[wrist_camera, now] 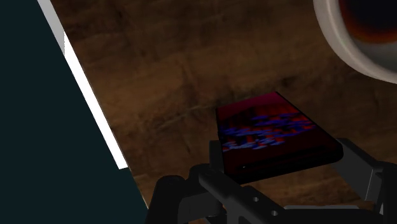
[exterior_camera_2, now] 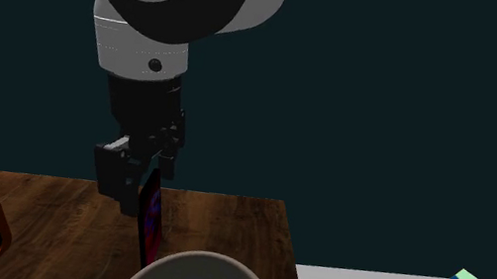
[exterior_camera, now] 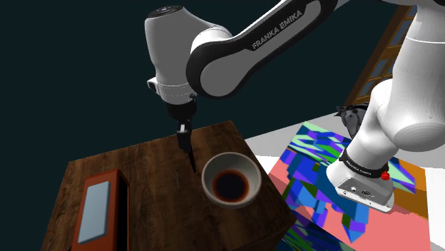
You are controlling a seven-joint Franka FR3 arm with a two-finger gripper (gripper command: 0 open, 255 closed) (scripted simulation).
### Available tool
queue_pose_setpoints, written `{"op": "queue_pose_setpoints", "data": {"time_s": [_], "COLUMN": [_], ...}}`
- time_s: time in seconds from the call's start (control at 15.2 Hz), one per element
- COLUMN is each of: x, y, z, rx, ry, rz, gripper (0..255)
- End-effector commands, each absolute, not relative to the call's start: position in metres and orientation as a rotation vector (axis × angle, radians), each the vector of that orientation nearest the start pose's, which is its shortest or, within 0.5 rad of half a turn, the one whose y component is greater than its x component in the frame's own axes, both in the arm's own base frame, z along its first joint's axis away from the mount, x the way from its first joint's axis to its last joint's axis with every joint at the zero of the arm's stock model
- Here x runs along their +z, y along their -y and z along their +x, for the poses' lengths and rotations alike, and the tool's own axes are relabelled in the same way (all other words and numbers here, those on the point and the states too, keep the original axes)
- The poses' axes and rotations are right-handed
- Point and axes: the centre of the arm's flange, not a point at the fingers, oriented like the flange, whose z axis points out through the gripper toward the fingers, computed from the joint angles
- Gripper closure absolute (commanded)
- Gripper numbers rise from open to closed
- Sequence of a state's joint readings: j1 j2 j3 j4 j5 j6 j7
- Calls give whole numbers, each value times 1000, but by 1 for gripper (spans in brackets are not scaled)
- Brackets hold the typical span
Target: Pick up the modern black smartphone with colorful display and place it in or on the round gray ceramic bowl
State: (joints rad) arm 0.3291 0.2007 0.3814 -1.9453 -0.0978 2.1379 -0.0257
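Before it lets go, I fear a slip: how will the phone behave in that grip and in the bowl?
The smartphone hangs on edge from the end effector, a thin flat slab: probably stiff. Its smooth faces look slippery, so it might swivel. In the round bowl it would likely lean on the wall, not lie flat.

The surface (exterior_camera: 142, 164) is dark brown wood with plain grain and plank seams, and it looks dull and faintly rough. The bowl (exterior_camera: 214, 167), right of centre in the shoulder view, is smooth and off-white, with a glossy dark glaze inside. The smartphone (wrist_camera: 273, 137) has a slick, glassy face. The gripper (exterior_camera_2: 143, 181) is matt black. The arm (exterior_camera: 235, 50) has shells that shine like white plastic.
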Motion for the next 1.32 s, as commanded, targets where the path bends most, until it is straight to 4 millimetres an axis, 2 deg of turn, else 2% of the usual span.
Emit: {"op": "queue_pose_setpoints", "data": {"time_s": [0.0, 0.4, 1.25], "x": [387, 387, 455], "y": [-380, -380, -380], "z": [461, 461, 461], "rx": [-15, -15, -15], "ry": [1198, 1198, 1198], "rz": [-2910, -2910, -2910], "gripper": [255, 255, 255]}}
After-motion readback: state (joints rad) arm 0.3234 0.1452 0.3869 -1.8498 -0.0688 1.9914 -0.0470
